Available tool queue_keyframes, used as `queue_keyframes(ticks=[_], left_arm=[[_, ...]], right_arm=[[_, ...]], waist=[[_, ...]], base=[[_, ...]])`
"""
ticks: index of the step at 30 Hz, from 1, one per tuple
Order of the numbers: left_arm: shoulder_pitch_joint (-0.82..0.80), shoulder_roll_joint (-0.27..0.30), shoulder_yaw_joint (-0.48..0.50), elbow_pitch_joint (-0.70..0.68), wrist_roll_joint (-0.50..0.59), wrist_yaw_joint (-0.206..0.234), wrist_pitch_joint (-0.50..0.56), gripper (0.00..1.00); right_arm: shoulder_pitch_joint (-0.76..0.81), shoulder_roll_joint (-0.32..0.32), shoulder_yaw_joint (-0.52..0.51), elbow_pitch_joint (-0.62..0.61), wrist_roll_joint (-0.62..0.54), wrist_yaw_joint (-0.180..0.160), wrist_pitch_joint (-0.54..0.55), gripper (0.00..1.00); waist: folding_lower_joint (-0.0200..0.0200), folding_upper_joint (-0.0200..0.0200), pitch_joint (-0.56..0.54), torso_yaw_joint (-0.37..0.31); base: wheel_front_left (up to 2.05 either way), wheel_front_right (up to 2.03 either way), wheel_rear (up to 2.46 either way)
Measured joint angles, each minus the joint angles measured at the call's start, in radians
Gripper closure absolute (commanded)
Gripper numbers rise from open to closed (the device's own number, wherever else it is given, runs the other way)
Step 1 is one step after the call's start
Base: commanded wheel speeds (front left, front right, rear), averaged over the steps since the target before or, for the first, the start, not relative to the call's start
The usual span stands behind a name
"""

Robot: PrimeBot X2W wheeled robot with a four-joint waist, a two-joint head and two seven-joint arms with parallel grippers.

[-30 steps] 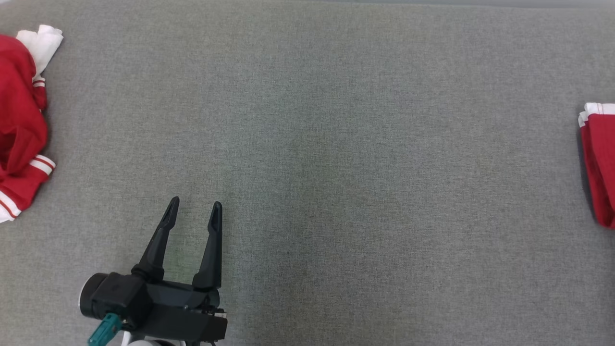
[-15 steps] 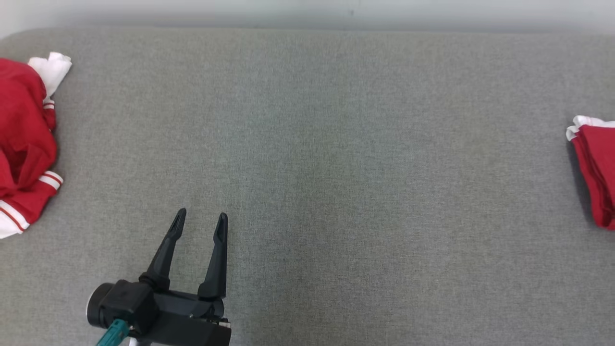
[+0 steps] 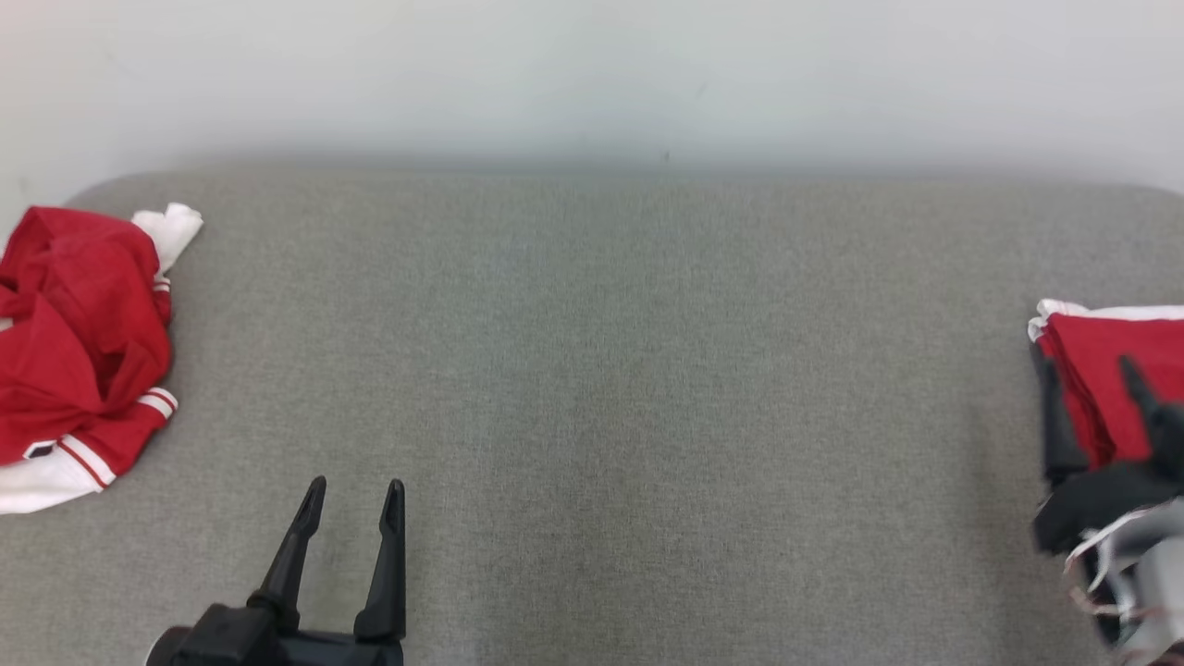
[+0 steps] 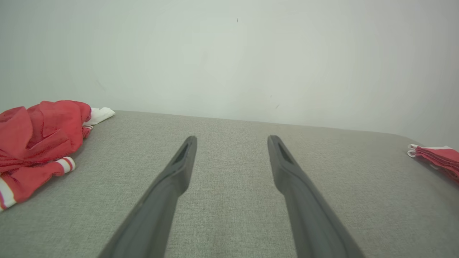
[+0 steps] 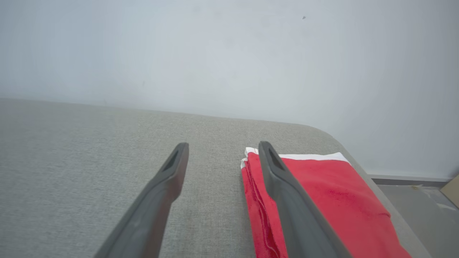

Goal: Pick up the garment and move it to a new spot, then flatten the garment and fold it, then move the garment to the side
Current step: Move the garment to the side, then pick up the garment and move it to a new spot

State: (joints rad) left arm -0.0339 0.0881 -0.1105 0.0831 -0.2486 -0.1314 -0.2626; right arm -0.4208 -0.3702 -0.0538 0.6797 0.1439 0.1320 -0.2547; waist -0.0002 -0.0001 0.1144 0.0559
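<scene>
A broad grey fabric surface [image 3: 592,370] filled the lower two thirds of the head view, its far corners rounded. Behind it, a plain pale wall [image 3: 592,74] ran across the top of the frame. At the lower right of the right wrist view, a strip of grey floor [image 5: 423,200] showed past the surface's edge, with a tan corner [image 5: 453,190] of something at the frame's right border.

The right gripper [image 3: 1085,358] sat blurred at the right edge of the head view. Its jaws stood wide apart with nothing between them. In its own wrist view [image 5: 223,144] one finger lay across the left edge of the folded garment [image 5: 322,193] and the other over bare fabric. Neither touched the cloth.

The left gripper [image 3: 356,486] rose from the bottom left of the head view. Its jaws were also spread and empty, over bare surface [image 4: 232,138].

The folded garment [image 3: 1101,370], red with a white trim, lay flat at the right edge of the frame, close to the surface's end. A crumpled garment [image 3: 74,324], red with white striped cuffs, lay heaped at the far left, well apart from both grippers. Open surface stretched between the two garments.
</scene>
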Motion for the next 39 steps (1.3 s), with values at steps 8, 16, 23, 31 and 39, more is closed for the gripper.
queue_keyframes(ticks=[8,16,23,31,39], left_arm=[[0.058,-0.016,0.040,0.009,0.005,0.000,0.000,0.00],[0.079,-0.018,0.064,0.032,0.009,0.000,0.000,0.00],[0.096,-0.019,0.086,0.080,0.002,0.000,0.000,0.00],[0.096,-0.016,0.093,0.105,-0.005,0.000,0.000,0.00],[0.096,-0.015,0.089,0.110,-0.007,0.000,0.000,0.00]], right_arm=[[0.227,0.170,0.064,-0.252,0.137,0.000,0.007,0.00],[0.388,0.292,0.074,-0.417,0.069,0.000,0.110,0.00],[0.436,0.315,0.082,-0.482,0.046,0.000,0.153,0.00],[0.457,0.318,0.092,-0.496,0.023,0.000,0.159,0.00],[0.463,0.319,0.086,-0.506,0.028,0.000,0.162,0.00]], waist=[[0.0000,0.0000,-0.082,0.005],[-0.0001,0.0000,-0.128,0.004],[0.0001,0.0000,-0.142,0.002],[0.0001,0.0000,-0.154,0.003],[0.0002,0.0001,-0.155,0.006]], base=[[0.00,0.00,0.00],[0.00,0.00,0.00],[0.00,0.00,0.00],[0.00,0.00,0.00],[0.00,0.00,0.00]])
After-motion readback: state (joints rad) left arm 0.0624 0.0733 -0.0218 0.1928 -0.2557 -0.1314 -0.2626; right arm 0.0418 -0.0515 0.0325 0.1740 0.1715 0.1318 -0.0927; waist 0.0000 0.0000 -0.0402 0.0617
